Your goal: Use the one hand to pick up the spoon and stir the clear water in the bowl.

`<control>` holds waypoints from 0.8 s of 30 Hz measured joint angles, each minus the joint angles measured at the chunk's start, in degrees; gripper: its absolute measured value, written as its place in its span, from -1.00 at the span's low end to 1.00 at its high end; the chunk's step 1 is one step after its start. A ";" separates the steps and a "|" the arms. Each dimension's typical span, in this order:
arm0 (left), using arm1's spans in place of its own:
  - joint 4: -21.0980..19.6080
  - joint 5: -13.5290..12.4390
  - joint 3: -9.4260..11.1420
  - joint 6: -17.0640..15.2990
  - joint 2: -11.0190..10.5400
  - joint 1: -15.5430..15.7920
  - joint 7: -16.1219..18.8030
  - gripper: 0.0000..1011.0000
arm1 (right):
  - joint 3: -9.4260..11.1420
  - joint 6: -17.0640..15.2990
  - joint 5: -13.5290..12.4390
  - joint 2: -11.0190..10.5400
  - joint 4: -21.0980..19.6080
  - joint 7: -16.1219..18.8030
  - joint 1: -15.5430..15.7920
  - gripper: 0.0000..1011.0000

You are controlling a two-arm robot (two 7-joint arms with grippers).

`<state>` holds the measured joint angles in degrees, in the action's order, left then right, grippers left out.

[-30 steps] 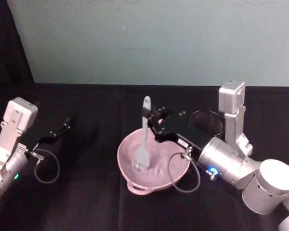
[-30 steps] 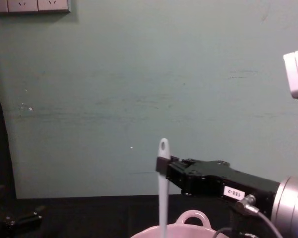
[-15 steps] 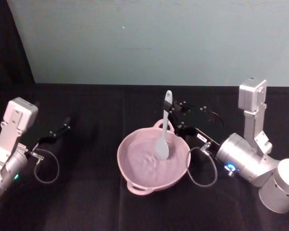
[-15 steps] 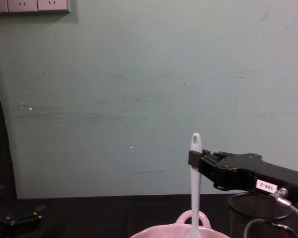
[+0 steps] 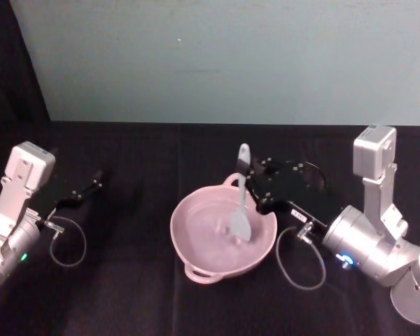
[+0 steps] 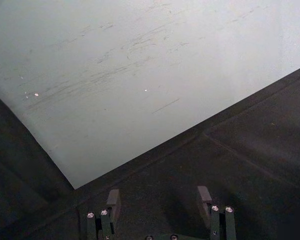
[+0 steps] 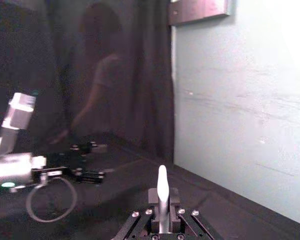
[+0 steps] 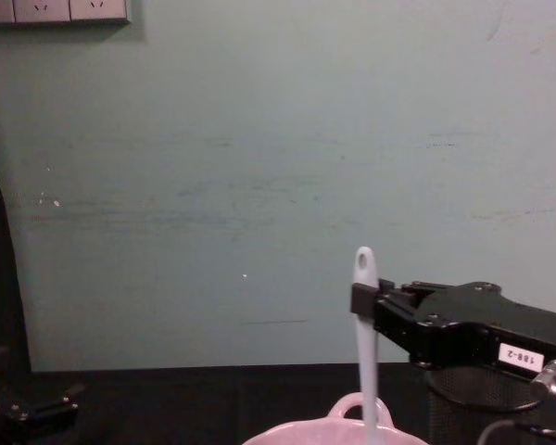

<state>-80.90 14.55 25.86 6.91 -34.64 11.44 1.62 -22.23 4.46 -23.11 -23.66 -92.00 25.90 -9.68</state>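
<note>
A pale pink bowl (image 5: 196, 245) with a loop handle sits mid-table, water rippling inside; its far rim (image 8: 352, 408) peeks up in the chest view. The white spoon (image 5: 239, 206) stands nearly upright, blade down in the water toward the bowl's right side. My right gripper (image 5: 250, 176) is shut on the spoon's handle (image 8: 362, 315) just below its holed end, reaching in from the right. From the right wrist camera the spoon handle tip (image 7: 161, 187) pokes up between the clamped fingers. My left gripper (image 5: 92, 185) hangs idle above the cloth far left, open (image 6: 159, 202).
A black wire-mesh cup (image 8: 477, 408) stands right behind the bowl, under my right arm. Black cloth covers the table, a pale green wall (image 5: 217, 56) behind. A loose cable loop (image 5: 66, 241) lies by the left arm. A person's dim figure (image 7: 97, 95) stands far off.
The right gripper has carried the spoon from the bowl's left side to its right side, then drawn it slightly nearer. The water ripples. The left arm has not moved.
</note>
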 joint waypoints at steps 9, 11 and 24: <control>0.00 0.00 0.00 0.00 0.00 0.00 0.00 0.99 | -3.26 -0.28 0.55 0.82 -2.30 2.02 0.61 -0.76; 0.00 0.00 0.00 0.00 0.00 -0.01 0.00 0.99 | -4.29 -0.26 0.80 1.43 -2.06 2.38 0.26 -0.76; 0.00 0.00 0.00 0.00 0.00 -0.01 0.00 0.99 | -6.11 0.59 1.47 4.57 4.45 2.95 -4.49 -0.76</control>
<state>-80.90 14.55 25.86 6.91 -34.64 11.43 1.62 -28.34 5.05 -21.64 -19.09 -87.55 28.85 -14.17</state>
